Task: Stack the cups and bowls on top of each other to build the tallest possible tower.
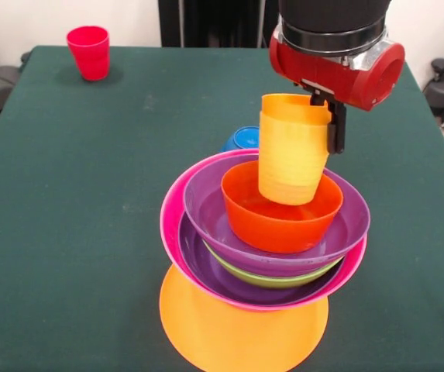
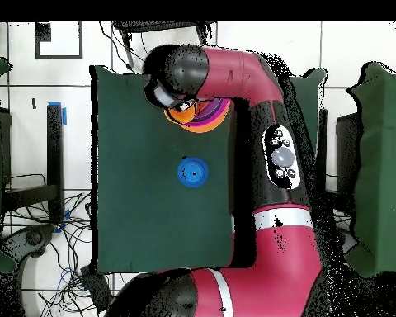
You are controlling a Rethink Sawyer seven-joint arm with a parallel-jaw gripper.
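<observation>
The tower (image 1: 264, 248) stands near the tabletop's (image 1: 74, 217) front edge: orange base, pink, purple, lime green, purple, then a red-orange bowl (image 1: 280, 213). Two nested yellow cups (image 1: 293, 147) hang just inside that top bowl, clamped at the rim by the end effector (image 1: 326, 116). A blue bowl (image 1: 245, 139) sits behind; a red cup (image 1: 89, 52) stands far off.

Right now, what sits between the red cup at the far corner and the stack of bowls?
Nothing: the front view shows only bare green cloth between the red cup and the stack of bowls. The blue bowl sits behind the stack, off that line.
</observation>
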